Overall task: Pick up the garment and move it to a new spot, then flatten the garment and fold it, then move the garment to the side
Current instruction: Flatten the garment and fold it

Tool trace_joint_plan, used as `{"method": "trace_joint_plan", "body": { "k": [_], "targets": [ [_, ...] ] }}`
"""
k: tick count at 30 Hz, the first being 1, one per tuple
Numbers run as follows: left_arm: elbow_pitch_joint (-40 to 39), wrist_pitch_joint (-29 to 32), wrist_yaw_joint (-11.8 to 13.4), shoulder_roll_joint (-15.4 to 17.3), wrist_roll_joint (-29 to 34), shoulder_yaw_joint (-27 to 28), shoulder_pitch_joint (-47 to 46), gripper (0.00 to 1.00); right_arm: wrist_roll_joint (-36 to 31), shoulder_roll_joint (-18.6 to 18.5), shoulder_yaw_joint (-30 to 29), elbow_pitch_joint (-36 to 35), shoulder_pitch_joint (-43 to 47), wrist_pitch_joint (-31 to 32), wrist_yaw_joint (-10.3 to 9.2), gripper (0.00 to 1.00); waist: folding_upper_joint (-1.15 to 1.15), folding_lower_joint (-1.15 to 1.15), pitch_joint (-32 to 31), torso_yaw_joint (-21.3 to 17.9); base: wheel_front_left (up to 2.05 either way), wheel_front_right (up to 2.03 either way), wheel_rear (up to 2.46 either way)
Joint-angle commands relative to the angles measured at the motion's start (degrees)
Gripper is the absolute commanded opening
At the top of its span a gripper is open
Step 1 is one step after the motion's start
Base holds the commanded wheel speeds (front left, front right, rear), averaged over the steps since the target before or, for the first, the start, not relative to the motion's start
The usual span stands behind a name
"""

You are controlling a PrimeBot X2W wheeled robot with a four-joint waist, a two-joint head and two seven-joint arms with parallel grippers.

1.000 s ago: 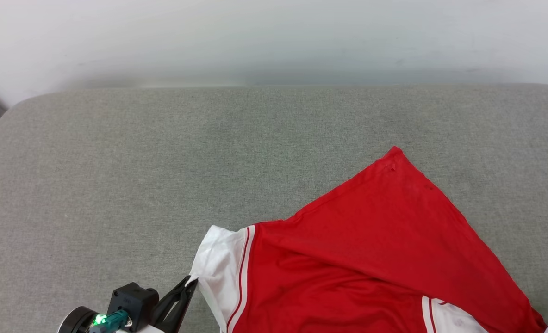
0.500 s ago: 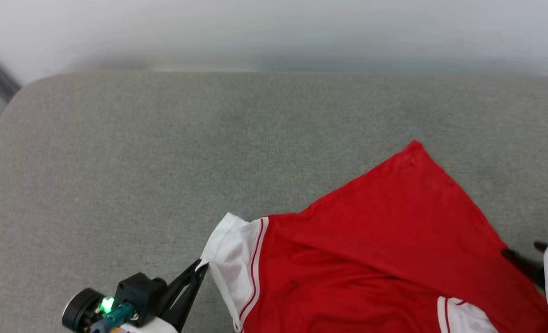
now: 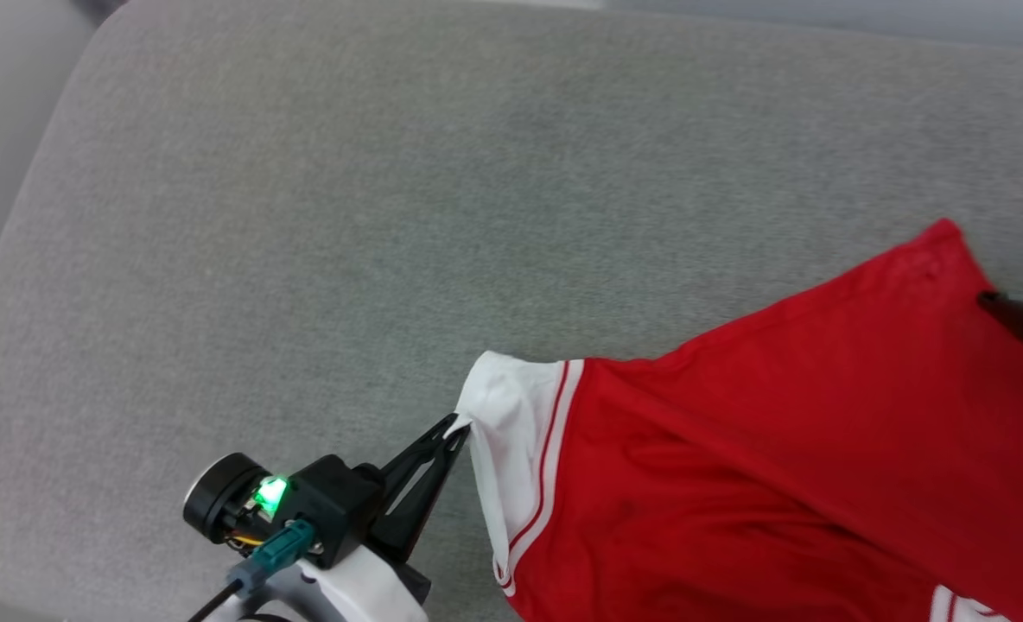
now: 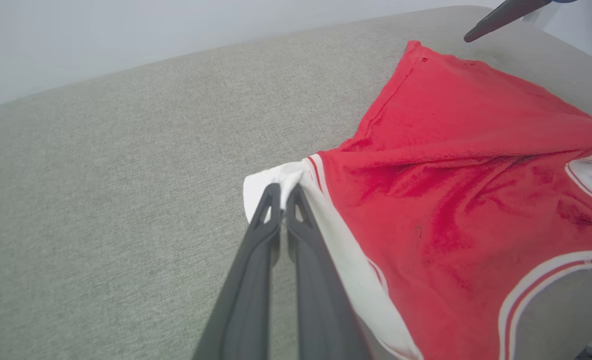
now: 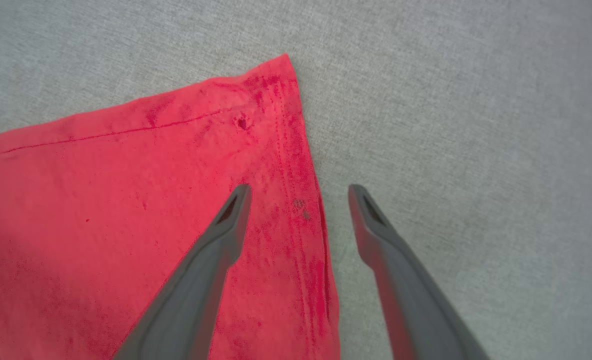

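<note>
Operator: What differs from a second ago?

Spotter: Your head camera has tipped, so the whole picture has shifted. The garment itself lies as it did on the grey surface. Your right hand has let go. Its fingers stand spread at the red hem corner, one over the cloth and one over bare surface past the hem. I cannot tell whether they touch.

Operator: And where is the garment relative to my left hand?

Spotter: Your left hand stays clenched on the tip of the white sleeve, fingers pinched together on the cloth. From that grip the garment spreads away over the near right part of the surface, its red body rumpled.
</note>
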Motion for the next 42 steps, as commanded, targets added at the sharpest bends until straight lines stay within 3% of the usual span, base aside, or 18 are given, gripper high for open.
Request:
{"method": "trace_joint_plan", "body": {
  "k": [1, 8, 16, 17, 18, 19, 28, 37, 42],
  "targets": [
    [0.40, -0.05, -0.40, -0.79, 0.49, -0.45, -1.27, 0.00, -0.70, -0.36, 0.46, 2.03, -2.09, 0.12, -0.02, 1.00, 0.00, -0.01, 3.33, 3.68, 0.00, 0.00, 0.00],
    [2.27, -1.32, -1.53, -3.81, 0.76, -2.28, -3.08, 0.00, -2.75, -2.03, 2.45, 9.30, -5.28, 0.82, -0.02, 1.00, 0.00, -0.01, 5.87, 7.35, 0.00, 0.00, 0.00],
    [4.57, -2.81, -2.21, -6.11, 0.43, -3.77, -3.30, 0.00, -3.36, -2.64, 5.04, 15.40, -0.48, 1.23, -0.06, 1.00, 0.00, -0.01, 7.03, 9.19, 0.00, 0.00, 0.00],
    [4.84, -2.93, -2.22, -6.21, 0.39, -3.89, -3.29, 0.00, -3.35, -2.60, 5.27, 15.98, 0.29, 1.30, -0.06, 0.46, 0.00, -0.01, 7.02, 9.28, 0.00, 0.00, 0.00],
    [5.07, -3.04, -2.29, -6.30, 0.33, -3.91, -3.35, 0.00, -3.28, -2.61, 5.70, 16.38, 0.99, 1.51, -0.06, 0.10, 0.00, -0.01, 6.98, 9.35, 0.00, 0.00, 0.00],
    [5.27, -3.18, -2.31, -6.38, 0.27, -3.92, -3.43, 0.00, -3.21, -2.76, 6.19, 16.55, 1.60, 1.61, -0.06, 0.00, 0.00, -0.01, 6.92, 9.39, 0.00, 0.00, 0.00],
    [6.03, -3.65, -2.06, -5.37, -0.66, -3.15, -2.89, 0.00, -2.38, -3.58, 7.31, 15.48, 0.47, -3.80, -0.01, 0.00, 0.00, -0.01, 3.61, 7.67, 0.00, 0.00, 0.00],
    [2.69, -2.66, -0.41, -1.61, -3.22, 0.85, -1.45, 0.00, -0.31, -4.30, 11.55, 12.72, -6.00, -13.04, -0.03, 0.00, 0.00, -0.01, -4.71, 0.88, 0.00, 0.00, 0.00],
    [-0.64, -1.55, 1.46, 2.18, -3.48, 4.47, -1.92, 0.00, 1.85, -4.72, 13.32, 10.38, -8.96, -18.62, -0.03, 0.00, 0.00, -0.01, -9.13, -3.52, 0.00, 0.00, 0.00]
  ]
}}
